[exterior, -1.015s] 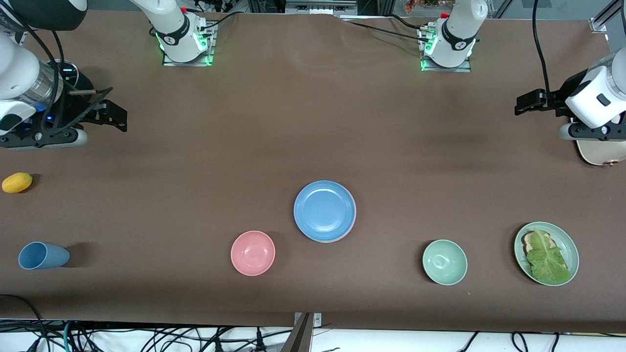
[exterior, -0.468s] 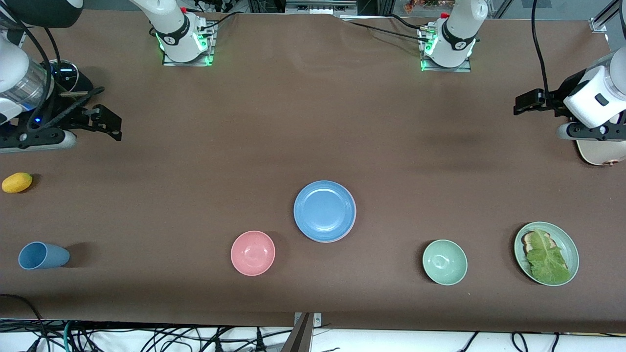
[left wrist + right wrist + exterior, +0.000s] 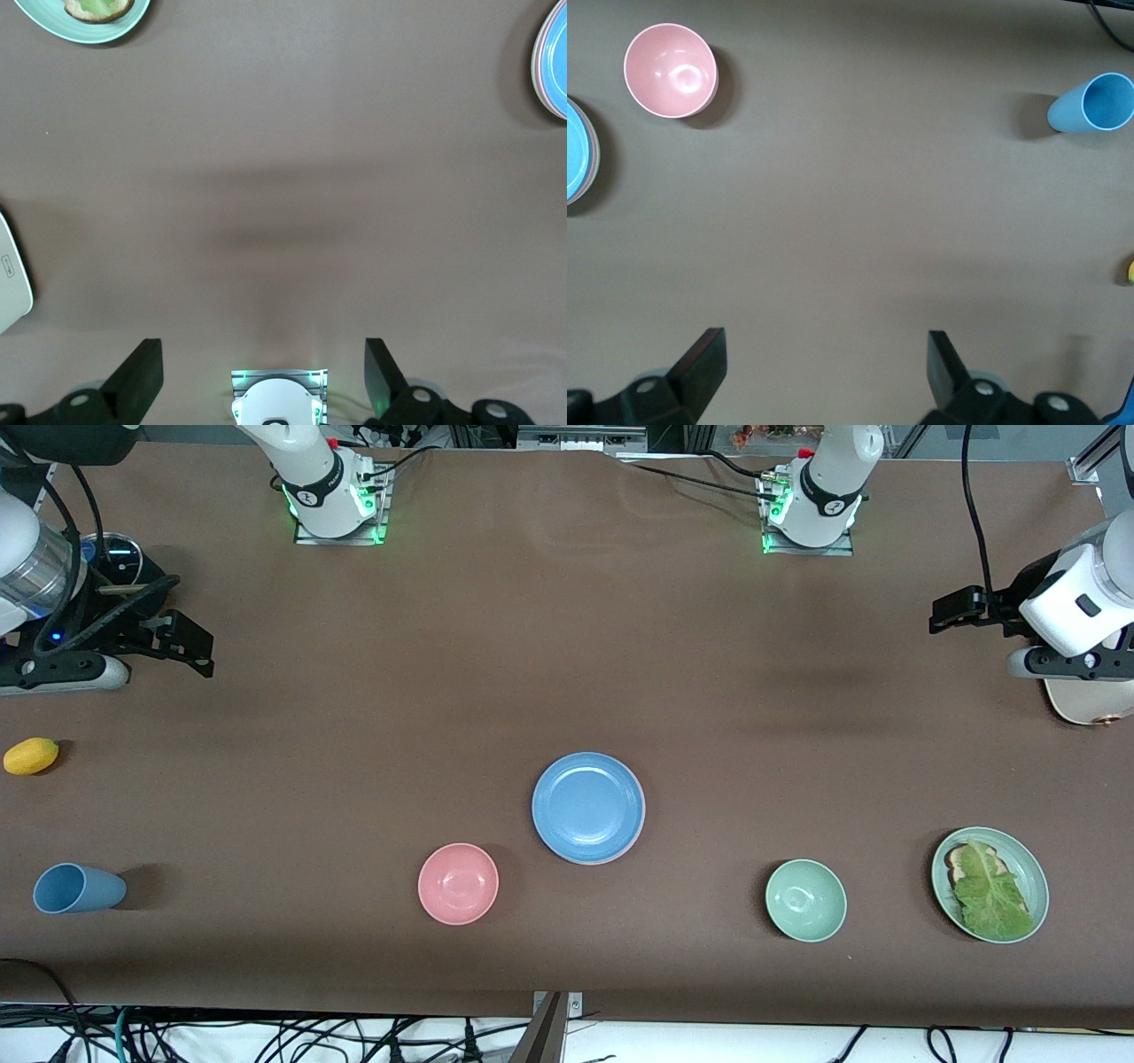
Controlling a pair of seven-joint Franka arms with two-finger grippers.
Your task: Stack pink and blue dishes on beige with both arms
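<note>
Even, bright overhead light; soft shadows beside the dishes; sharp focus, no glare.

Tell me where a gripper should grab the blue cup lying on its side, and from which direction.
The blue cup lies tipped over near the right arm's end of the table, its open mouth facing that end. A grip from above looks best, fingers straddling the round body about midway along and closing across its width. The right gripper, open, is probably the handier one; the left gripper waits open.
</note>
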